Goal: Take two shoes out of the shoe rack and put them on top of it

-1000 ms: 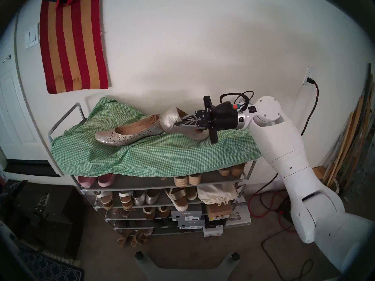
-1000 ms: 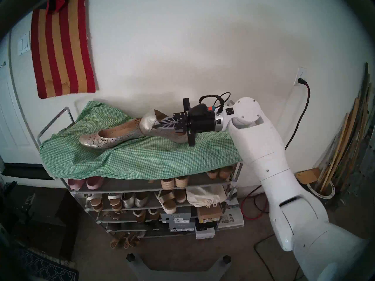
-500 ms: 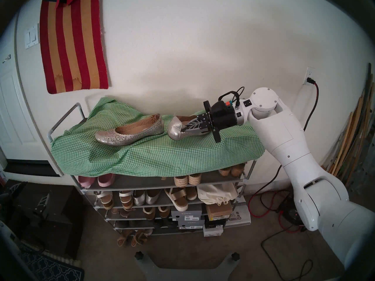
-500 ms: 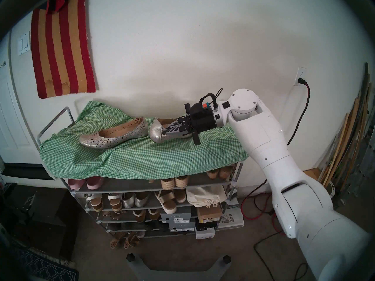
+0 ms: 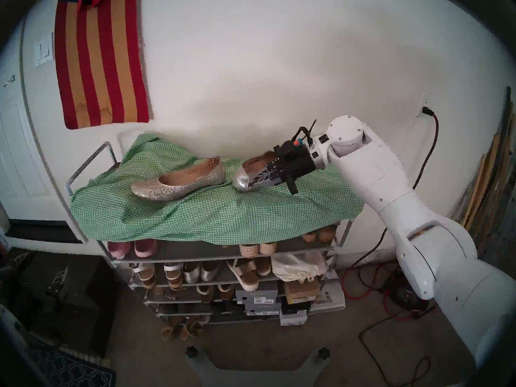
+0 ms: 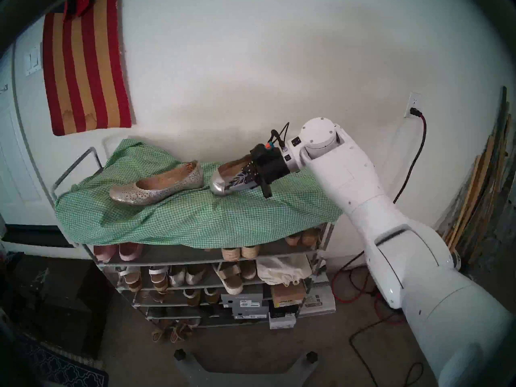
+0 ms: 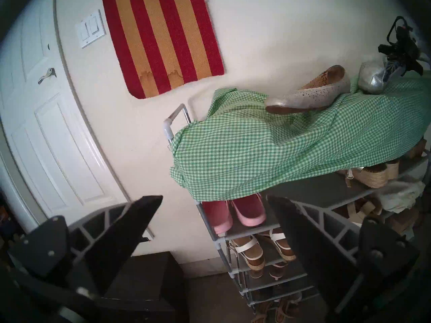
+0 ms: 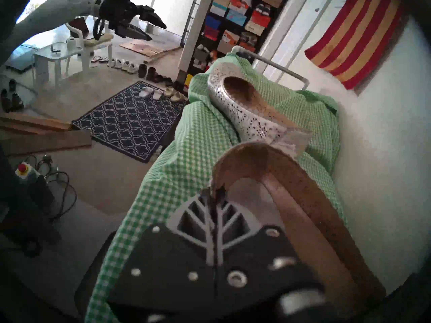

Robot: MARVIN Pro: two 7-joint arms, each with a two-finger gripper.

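Fingers (image 8: pixel 205 220) of the right gripper (image 5: pixel 255 179) are pressed together on the side wall of the second shoe (image 5: pixel 245 179), with its tan-lined edge pinched between them, as is seen from the right wrist. That flat is held low at the right half of the green-white gingham cloth (image 5: pixel 212 216), its shiny heel pointing toward the first shoe (image 5: pixel 178 182); whether its sole is already resting on the cloth cannot be told. The first shoe is laid on the cloth just left of it, toe toward the front left, heel toward the wall, and a small gap is seen between the two flats. Both are perforated silver-gold flats with tan insoles. The cloth is draped over the top of the shoe rack (image 5: pixel 89 165), whose grey tube rail is left bare at the left end. On the shelf below, pink slip-ons (image 5: pixel 131 248) are seen at the left, and plain silver flats (image 5: pixel 199 274) stand one shelf lower among sandals. Boxes (image 5: pixel 261 301) are stacked on the lower right shelves. A red and orange striped hanging (image 5: pixel 100 57) is fixed to the wall above the rack's left end.

Well apart from the rack, the left gripper (image 7: pixel 210 224) is held with its fingers spread wide and nothing between them.
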